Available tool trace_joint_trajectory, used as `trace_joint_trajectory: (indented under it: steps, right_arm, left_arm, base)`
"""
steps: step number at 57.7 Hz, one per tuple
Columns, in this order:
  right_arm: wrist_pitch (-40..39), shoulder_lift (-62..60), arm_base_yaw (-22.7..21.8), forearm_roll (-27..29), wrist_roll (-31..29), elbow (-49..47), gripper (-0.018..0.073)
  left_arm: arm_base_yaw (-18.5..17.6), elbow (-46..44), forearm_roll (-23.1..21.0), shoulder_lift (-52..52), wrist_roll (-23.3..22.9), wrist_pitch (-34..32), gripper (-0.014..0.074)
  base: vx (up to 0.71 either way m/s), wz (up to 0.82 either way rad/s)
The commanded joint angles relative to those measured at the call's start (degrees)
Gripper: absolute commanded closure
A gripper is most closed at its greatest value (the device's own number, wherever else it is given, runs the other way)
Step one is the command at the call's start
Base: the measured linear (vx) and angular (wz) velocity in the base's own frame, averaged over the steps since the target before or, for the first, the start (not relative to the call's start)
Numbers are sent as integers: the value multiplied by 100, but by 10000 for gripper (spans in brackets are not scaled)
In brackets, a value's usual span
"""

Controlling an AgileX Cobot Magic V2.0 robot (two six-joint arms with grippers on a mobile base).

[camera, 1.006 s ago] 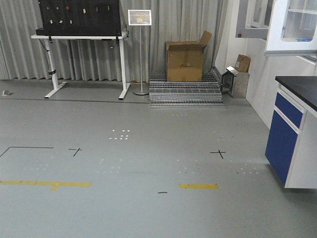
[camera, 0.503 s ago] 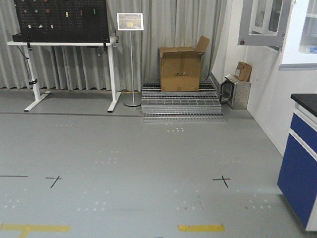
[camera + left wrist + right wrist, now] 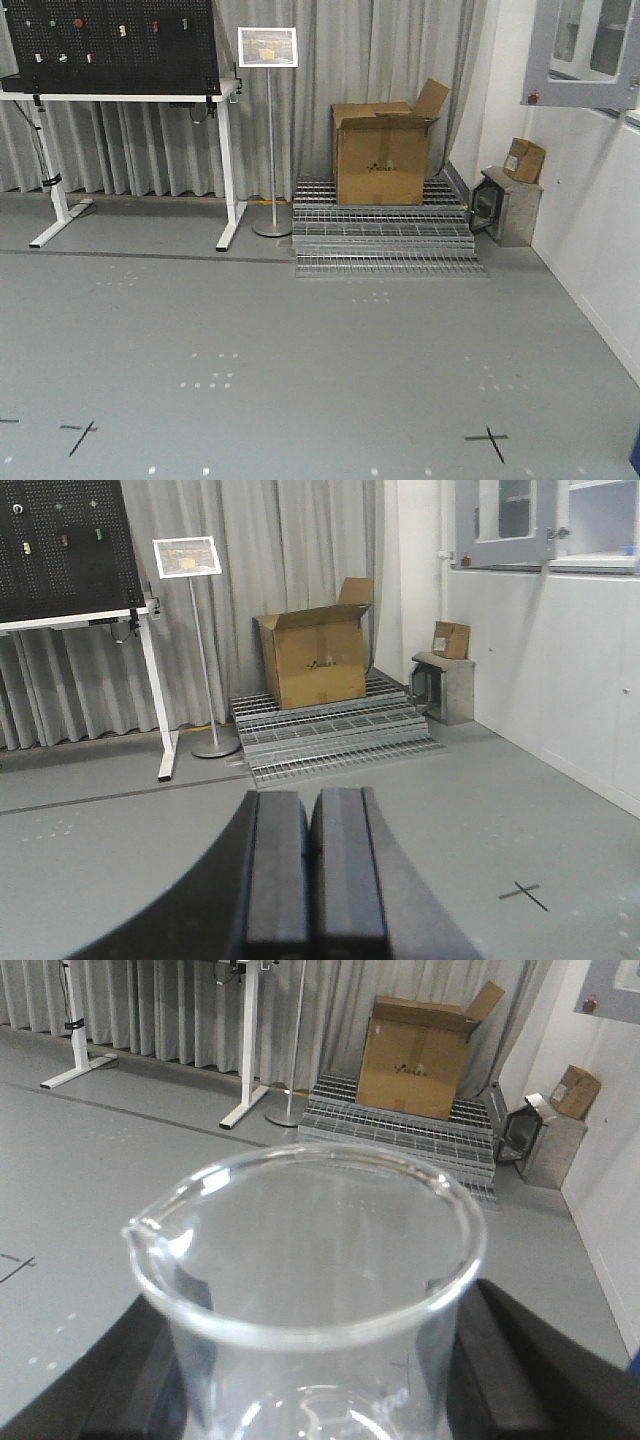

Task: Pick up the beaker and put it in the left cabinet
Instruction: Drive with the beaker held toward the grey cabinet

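Observation:
The clear glass beaker with a pour spout at its left rim fills the right wrist view. My right gripper is shut on it, with a black finger on each side of the glass, and holds it upright above the floor. My left gripper is shut and empty, its two black pads pressed together, pointing over the grey floor. A grey glass-windowed door hangs at the upper right and also shows in the left wrist view. I cannot tell if it belongs to the left cabinet; no tall cabinet body shows.
Ahead are an open cardboard box on stacked metal gratings, a sign stand, a white-legged table with a black pegboard, and a metal bin by the white right wall. Black cross marks are on the floor.
The front view has moved forward: the box, gratings and table are nearer and larger. The blue-fronted bench cupboard has slid out at the right edge.

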Motion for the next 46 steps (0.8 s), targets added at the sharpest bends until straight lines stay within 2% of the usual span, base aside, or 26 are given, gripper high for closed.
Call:
trace_joint_trajectory:
  steps: [1, 46]
  right_arm:
    - [-326, 36, -23, -210, -5, -175, 562]
    - [-327, 36, -23, -210, 0, -175, 562]
  left_arm:
    - [-19, 94, -42, -103, -20, -482, 595]
    - [-19, 94, -42, -103, -20, -482, 595]
  base:
    - [68, 4]
    - [69, -3]
